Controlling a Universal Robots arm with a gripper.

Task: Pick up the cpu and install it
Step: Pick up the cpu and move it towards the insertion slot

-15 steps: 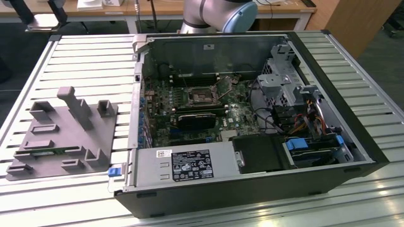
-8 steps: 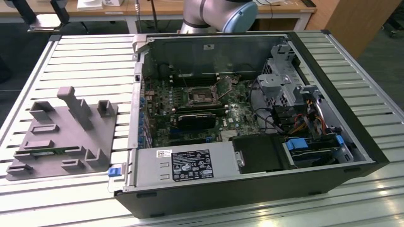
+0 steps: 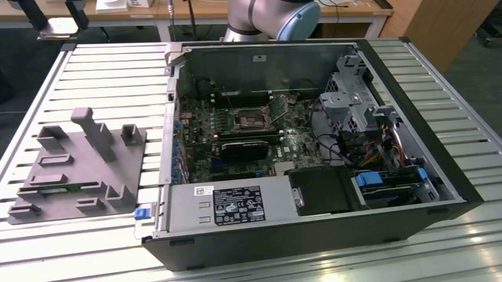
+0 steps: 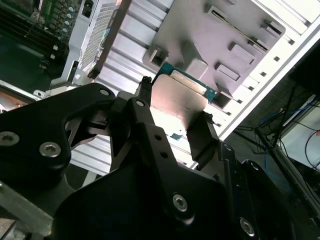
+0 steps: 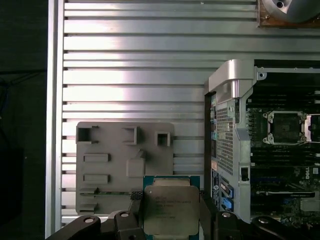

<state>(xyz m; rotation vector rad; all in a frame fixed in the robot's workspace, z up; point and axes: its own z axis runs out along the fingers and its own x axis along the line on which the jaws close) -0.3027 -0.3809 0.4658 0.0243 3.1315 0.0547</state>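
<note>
Spanning the exterior view: slatted aluminium table [image 3: 94,76], open computer case [image 3: 314,235], grey fixture [image 3: 79,170], wooden desk [image 3: 196,9] behind.
First wrist view: gripper [image 5: 170,220] clamped on cpu [image 5: 170,205] over the fixture's edge; motherboard socket [image 5: 285,126] inside the case.
Second wrist view: cpu between both fingers [image 4: 146,102]; floor cables [image 4: 295,120] beyond the table.

Bare slatted table [image 5: 135,60] strip between grey fixture [image 5: 110,145] and upright case wall [image 5: 227,130] (socket [image 5: 286,127] beyond)

Print on the cpu [image 5: 171,209] and power-supply label [image 3: 239,207] is illegible.
</note>
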